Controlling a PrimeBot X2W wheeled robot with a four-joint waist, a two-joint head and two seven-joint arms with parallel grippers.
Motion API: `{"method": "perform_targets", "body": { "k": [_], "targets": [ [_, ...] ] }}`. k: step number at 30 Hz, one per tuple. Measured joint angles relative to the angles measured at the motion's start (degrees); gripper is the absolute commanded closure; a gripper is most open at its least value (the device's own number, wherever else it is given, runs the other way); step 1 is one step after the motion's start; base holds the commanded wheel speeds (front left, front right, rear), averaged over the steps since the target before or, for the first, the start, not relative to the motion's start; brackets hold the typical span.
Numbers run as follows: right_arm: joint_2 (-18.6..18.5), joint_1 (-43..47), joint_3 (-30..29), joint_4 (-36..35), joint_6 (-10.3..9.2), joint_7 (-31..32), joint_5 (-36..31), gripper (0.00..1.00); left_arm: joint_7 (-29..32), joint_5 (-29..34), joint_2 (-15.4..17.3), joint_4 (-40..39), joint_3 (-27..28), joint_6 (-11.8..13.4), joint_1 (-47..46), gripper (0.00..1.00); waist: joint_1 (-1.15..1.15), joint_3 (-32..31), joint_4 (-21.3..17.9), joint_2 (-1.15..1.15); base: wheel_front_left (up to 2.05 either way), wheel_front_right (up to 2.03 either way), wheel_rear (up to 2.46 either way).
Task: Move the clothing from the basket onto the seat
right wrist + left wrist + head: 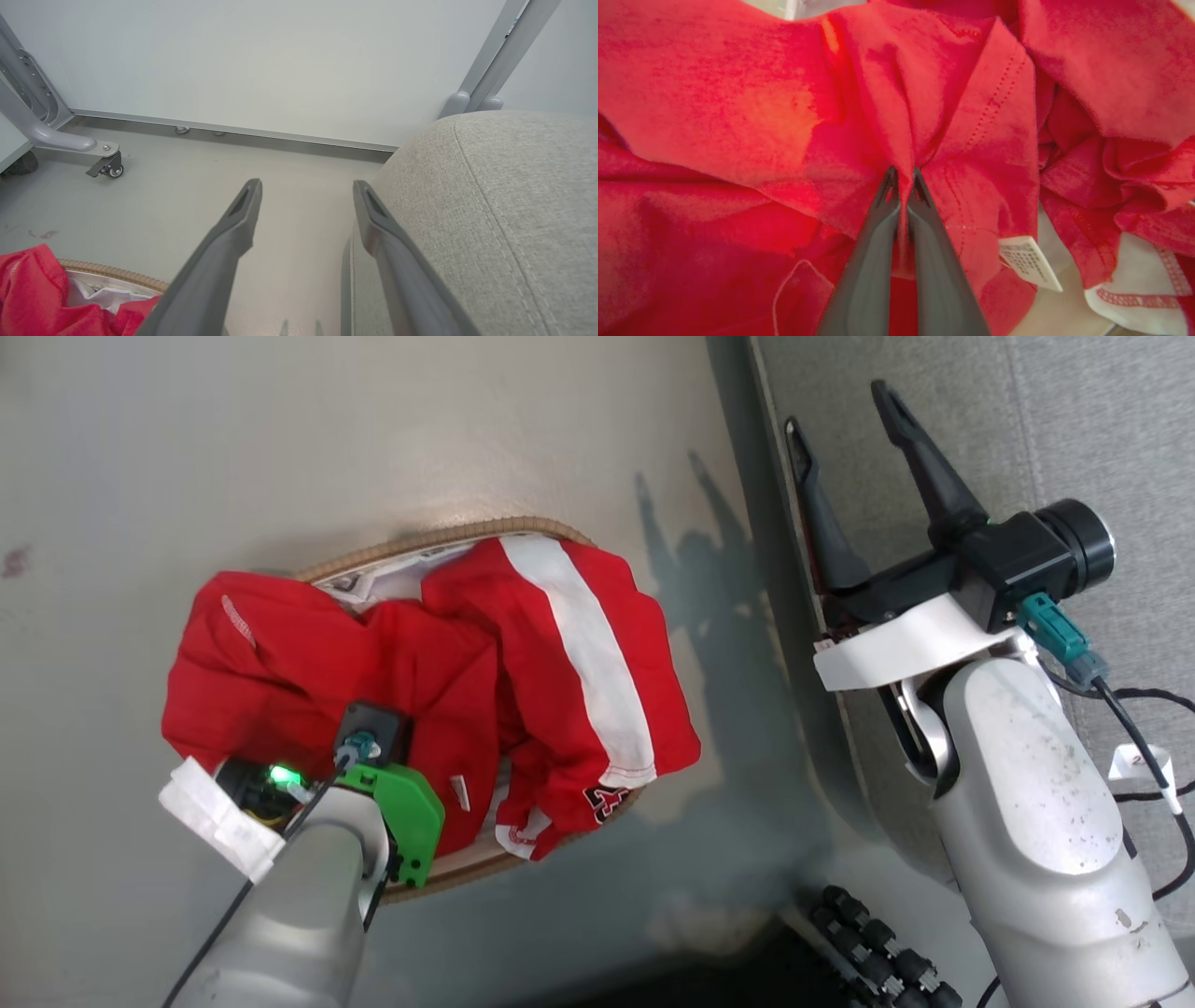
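Note:
Red clothing [401, 681] with a broad white stripe is heaped over the basket [439, 539], whose brown woven rim shows on the floor. In the left wrist view my left gripper [902, 179] is shut on a pinched fold of the red clothing [924, 116], with a white care label [1029, 263] close by. My left arm reaches down into the heap in the head view, fingers hidden. My right gripper [845, 415] stands open and holds nothing, over the edge of the grey seat [1074, 439]. The right wrist view shows the seat [504, 210], the basket rim [117, 275] and the clothing [32, 298].
A pale grey floor [140, 457] surrounds the basket. A white wall panel [280, 60] rises behind it, with a grey frame on a caster [110, 165] at the left. Black cables [1144, 747] run over the seat by my right arm.

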Motion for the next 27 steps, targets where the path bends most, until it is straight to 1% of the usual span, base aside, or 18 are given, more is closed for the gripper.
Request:
{"method": "perform_targets", "body": {
  "k": [2, 7, 16, 22, 27],
  "targets": [
    [0.0, 0.8, -0.2, 0.6, 0.00, 0.0, 0.0, 0.00, -0.1, -0.9, 0.0, -1.1, 0.1, 0.0, 1.5, 1.00, 0.00, -1.6, 0.2, 0.00, 0.00, 0.00, 0.00],
    [-0.2, 3.5, -0.9, 2.2, 0.01, 0.0, 0.1, 0.00, -0.3, -4.3, -0.1, -9.1, -0.7, 0.0, 6.8, 1.00, 0.00, -6.3, 0.9, 0.00, 0.00, 0.00, 0.00],
    [-0.7, 9.7, -1.2, 4.8, 0.01, 0.0, 0.9, 0.00, -0.4, -9.3, -0.1, -20.9, -1.7, 0.4, 16.3, 1.00, 0.00, -15.9, 3.1, 0.00, 0.00, 0.00, 0.00],
    [-0.9, 13.7, -1.1, 6.1, 0.01, 0.0, 1.3, 0.00, -0.4, -12.2, -0.1, -28.8, -0.4, 0.9, 21.7, 1.00, 0.00, -22.6, 4.8, 0.00, 0.00, 0.00, 0.00],
    [-1.0, 17.2, -1.0, 6.8, 0.01, 0.0, 1.5, 0.00, -0.4, -12.5, -0.1, -35.8, 0.8, 1.1, 24.6, 1.00, -0.01, -28.2, 6.3, 0.00, 0.00, 0.00, 0.00]
  ]
}}
